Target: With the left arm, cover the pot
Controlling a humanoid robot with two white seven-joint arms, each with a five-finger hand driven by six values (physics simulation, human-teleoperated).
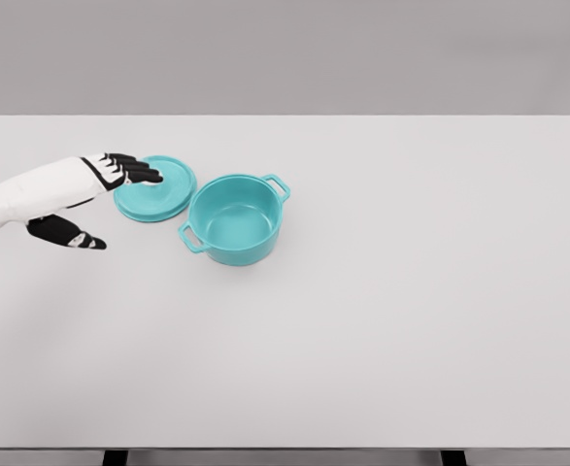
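The left hand (124,171) hovers with fingers (145,176) apart over the teal lid (158,190), lying on the counter (382,291) just beside the open pot (234,219); it should centre on the knob before closing.

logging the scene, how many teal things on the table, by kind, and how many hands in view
teal pot: 1, open
teal lid: 1, flat on the table left of the pot
left hand: 1, over the lid
total: 3
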